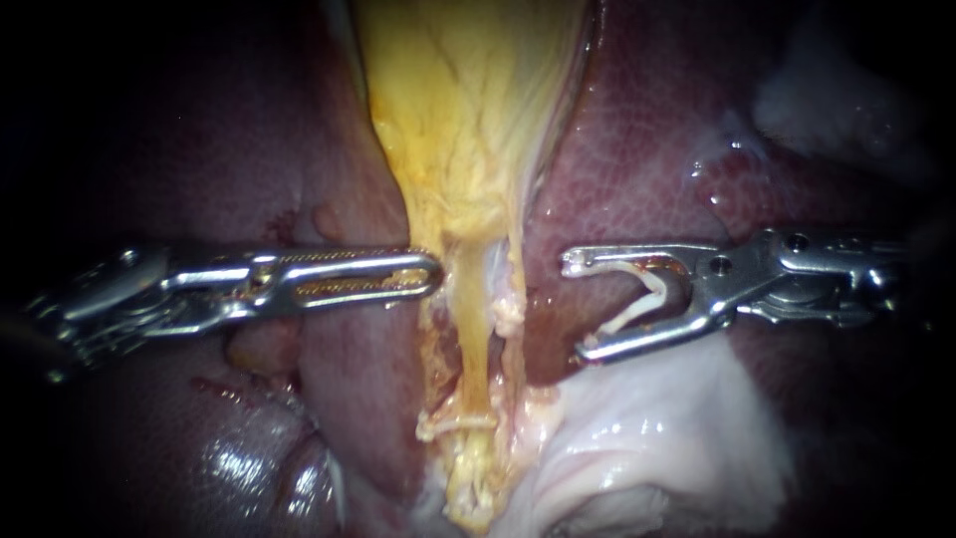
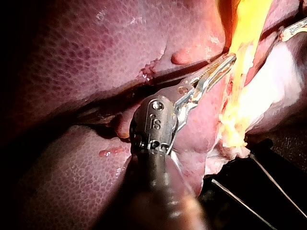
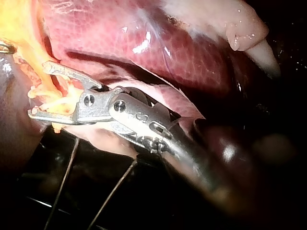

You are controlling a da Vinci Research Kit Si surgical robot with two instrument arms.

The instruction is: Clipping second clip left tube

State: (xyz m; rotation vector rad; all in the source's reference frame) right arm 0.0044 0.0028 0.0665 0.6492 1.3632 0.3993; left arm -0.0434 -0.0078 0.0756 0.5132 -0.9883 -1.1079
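- The right instrument (image 1: pixel 576 307) has its jaws spread wide, the mouth facing the tubes. A white loaded clip (image 1: pixel 642 297) sits bent in the throat between them, and no tissue is gripped.
- The left tube (image 1: pixel 474 344), the yellow strand running down from the neck of the gallbladder (image 1: pixel 468 110), lies straight ahead of that open mouth but apart from it.
- A thinner pale strand, the right tube (image 1: pixel 515 299), stands between the jaw tips and the left tube, so the tips would meet it first.
- In the endoscope view the left tube's long axis runs up and down, roughly square to the jaws' line of approach. This suits a clip set across it.
- A seated clip (image 1: pixel 456 422) crosses the tube low down. The bare stretch above it looks like the place for the second one.
- The left instrument (image 1: pixel 430 275) is the nearer one. Its long slotted jaws are drawn together on the left edge of the gallbladder's neck, just beside the tube's upper end.
- Dark red liver (image 1: pixel 647 169) lies behind on both sides.
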